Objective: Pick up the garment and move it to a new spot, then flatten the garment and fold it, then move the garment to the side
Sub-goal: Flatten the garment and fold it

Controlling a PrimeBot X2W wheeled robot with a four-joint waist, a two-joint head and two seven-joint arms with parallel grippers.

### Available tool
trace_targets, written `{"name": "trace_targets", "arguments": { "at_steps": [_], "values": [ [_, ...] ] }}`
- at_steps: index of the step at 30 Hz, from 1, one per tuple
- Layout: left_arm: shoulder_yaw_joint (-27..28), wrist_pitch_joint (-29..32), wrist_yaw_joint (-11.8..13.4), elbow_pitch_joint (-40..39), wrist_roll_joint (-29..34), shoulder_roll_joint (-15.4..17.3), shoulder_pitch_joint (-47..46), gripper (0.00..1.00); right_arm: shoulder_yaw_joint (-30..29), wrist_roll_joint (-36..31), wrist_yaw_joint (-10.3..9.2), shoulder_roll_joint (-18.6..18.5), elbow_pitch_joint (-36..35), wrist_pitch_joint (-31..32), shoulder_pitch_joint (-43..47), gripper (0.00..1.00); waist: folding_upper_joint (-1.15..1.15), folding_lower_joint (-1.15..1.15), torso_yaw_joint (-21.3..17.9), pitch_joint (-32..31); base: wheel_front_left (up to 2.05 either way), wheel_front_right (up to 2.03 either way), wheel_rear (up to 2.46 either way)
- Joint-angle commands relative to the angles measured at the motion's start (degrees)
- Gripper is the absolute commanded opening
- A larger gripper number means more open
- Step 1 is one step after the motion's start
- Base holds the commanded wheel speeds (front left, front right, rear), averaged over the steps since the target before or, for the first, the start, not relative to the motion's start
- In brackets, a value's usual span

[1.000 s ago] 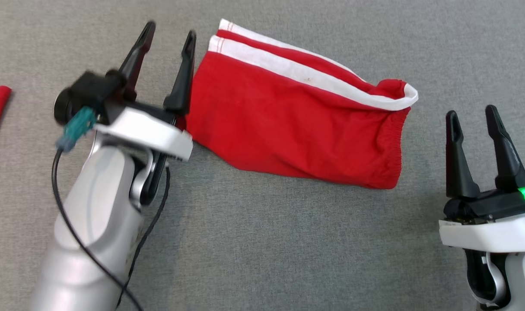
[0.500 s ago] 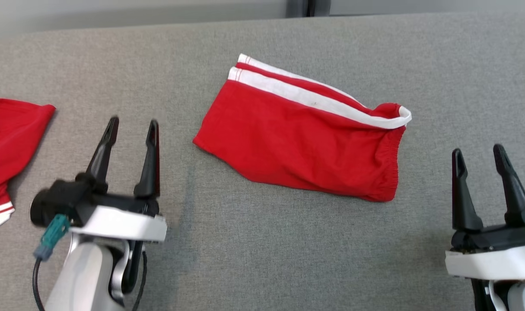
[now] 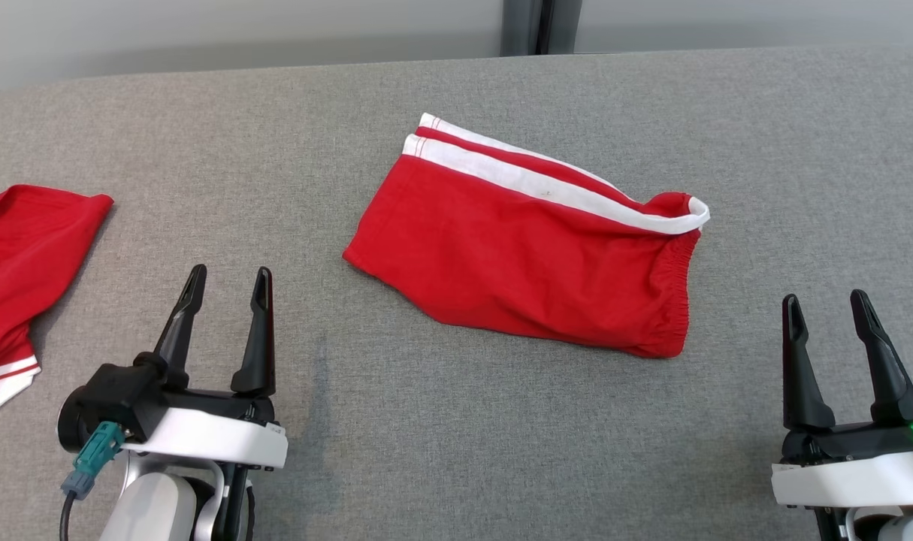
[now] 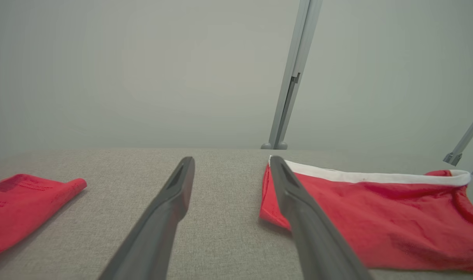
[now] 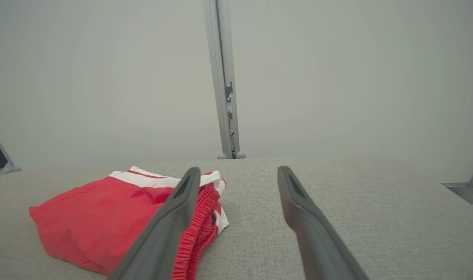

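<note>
The shorts lie folded flat at the middle of the grey counter, white-striped edge toward the far side, elastic waistband toward the right; the left end effector sits at the near left, fingers spread and empty, clear of the cloth; the right end effector sits at the near right, likewise released, near the waistband but apart from it; a red garment lies at the counter's left edge, well apart from the shorts.

The shorts are soft matt red cloth (white bands, puckered elastic waist). The table wears coarse grey weave; my fingers look like matt dark plastic.
</note>
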Motion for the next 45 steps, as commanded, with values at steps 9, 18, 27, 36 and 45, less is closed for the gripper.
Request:
{"name": "trace_targets", "arguments": {
  "at_steps": [9, 18, 27, 36, 45],
  "values": [
    [-0.2, 0.0, -0.4, 0.4, -0.5, 0.4, -1.6, 1.00, -0.1, 0.2, 0.01, 0.0, 0.3, -0.3, -0.8, 1.00, 0.00, 0.00, 0.4, 0.2, 0.00, 0.00, 0.00],
    [-3.3, 4.4, -3.3, 0.7, -0.4, 0.0, -14.5, 1.00, -0.7, -0.1, 0.01, 0.0, -1.3, -0.3, -2.8, 1.00, 0.00, 0.00, 1.0, 4.2, 0.00, 0.00, 0.00],
    [-7.7, 14.9, -7.7, 20.9, -5.6, -0.7, -27.2, 1.00, 1.7, 0.7, 0.01, 0.1, -1.1, -0.3, -5.7, 1.00, 0.00, 0.00, -2.2, 8.5, 0.00, 0.00, 0.00],
    [-12.3, 17.9, -8.6, 35.3, -9.9, -1.0, -33.0, 1.00, 2.0, 1.7, 0.01, 0.1, -0.7, -0.3, -6.6, 1.00, 0.00, 0.00, -3.4, 9.9, 0.00, 0.00, 0.00],
    [-21.5, 20.9, -8.7, 40.0, -15.7, -0.3, -36.1, 0.04, 2.6, 2.6, 0.01, 0.1, -0.2, -0.3, -7.3, 1.00, 0.00, 0.00, -4.2, 10.2, 0.00, 0.00, 0.00]
  ]
}}
